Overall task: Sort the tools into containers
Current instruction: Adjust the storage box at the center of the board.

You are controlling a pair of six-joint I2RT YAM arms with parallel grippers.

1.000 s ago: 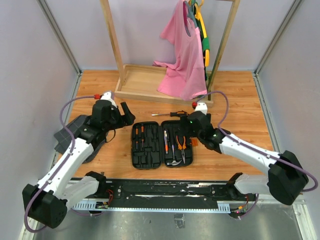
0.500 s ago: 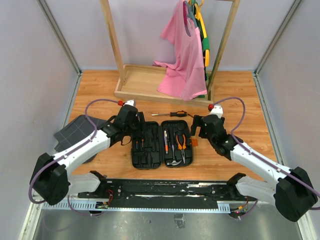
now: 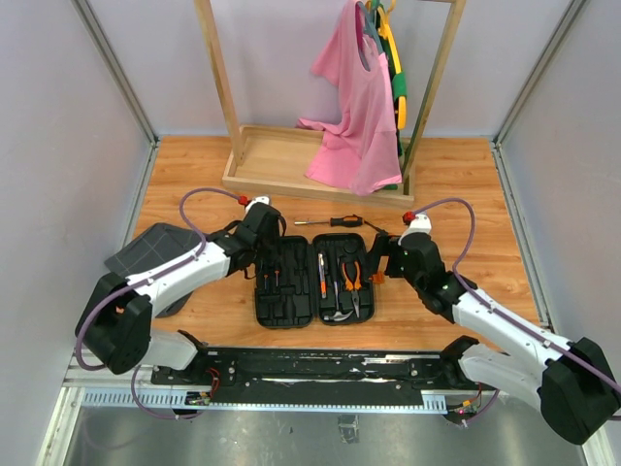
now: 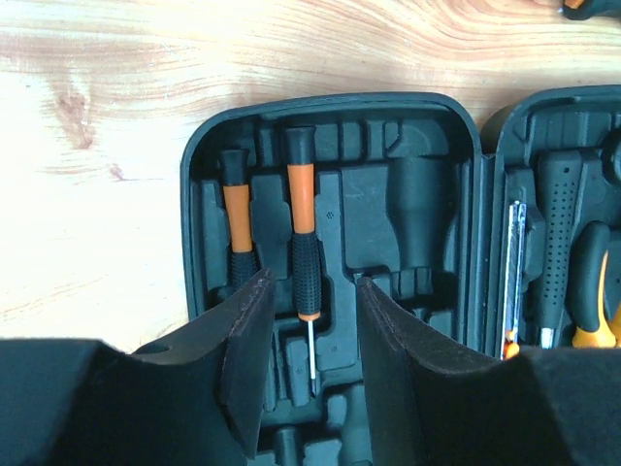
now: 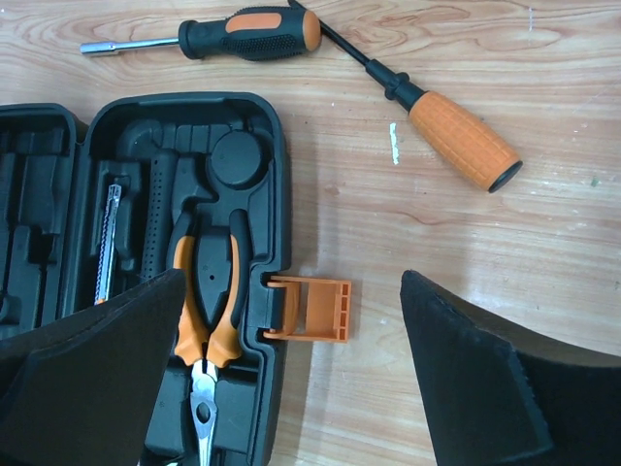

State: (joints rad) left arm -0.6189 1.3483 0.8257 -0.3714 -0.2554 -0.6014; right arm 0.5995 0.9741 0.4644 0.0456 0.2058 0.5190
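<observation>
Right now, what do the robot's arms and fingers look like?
Both the left arm and right arm have white tubular links with black joint housings. A purple cable loops along each, ending at a small red connector near the wrist. The fingers are matte black, broad wedges.

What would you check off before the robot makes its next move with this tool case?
1. Case lying open on the table: ok.
2. Left tool straddles a seated screwdriver, jaws apart: ok.
3. That screwdriver fully down in its slot: cannot tell.
4. Right tool open, holding nothing: ok.
5. Every screwdriver packed: not ok; a black-handled driver and an orange-handled driver lie on the table beyond the case.
6. Pliers seated in the case: ok.
</observation>
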